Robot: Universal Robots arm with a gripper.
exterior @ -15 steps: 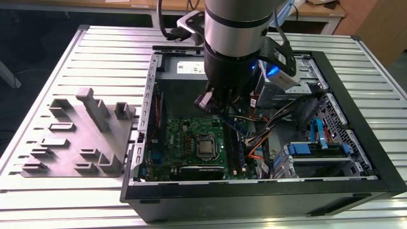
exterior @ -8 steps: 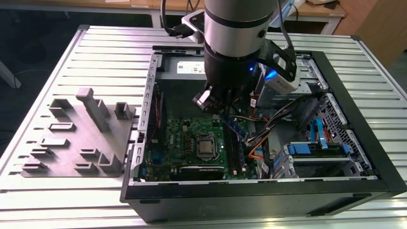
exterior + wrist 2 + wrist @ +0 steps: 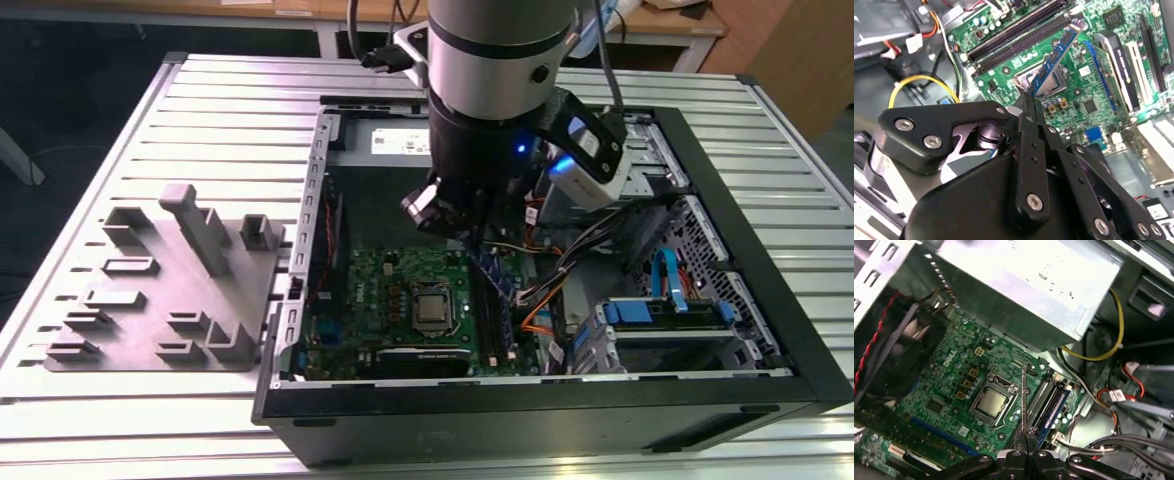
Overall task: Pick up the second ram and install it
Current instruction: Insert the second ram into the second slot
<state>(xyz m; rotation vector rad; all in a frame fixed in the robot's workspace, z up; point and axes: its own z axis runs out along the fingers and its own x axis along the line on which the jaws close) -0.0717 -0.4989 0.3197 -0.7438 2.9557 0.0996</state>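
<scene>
Pincer (image 3: 1030, 101) was clenched on one end of the second ram (image 3: 1056, 57), holding it tilted above the motherboard (image 3: 1093, 75), near the memory slots (image 3: 1014, 30), inside the open case (image 3: 534, 415).

Claw (image 3: 1029, 98) hides gripped end of second ram (image 3: 1056, 55).

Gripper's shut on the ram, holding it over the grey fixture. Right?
No. The gripper is shut on the ram, but holds it over the motherboard, not the fixture; the second wrist view shows it.
</scene>
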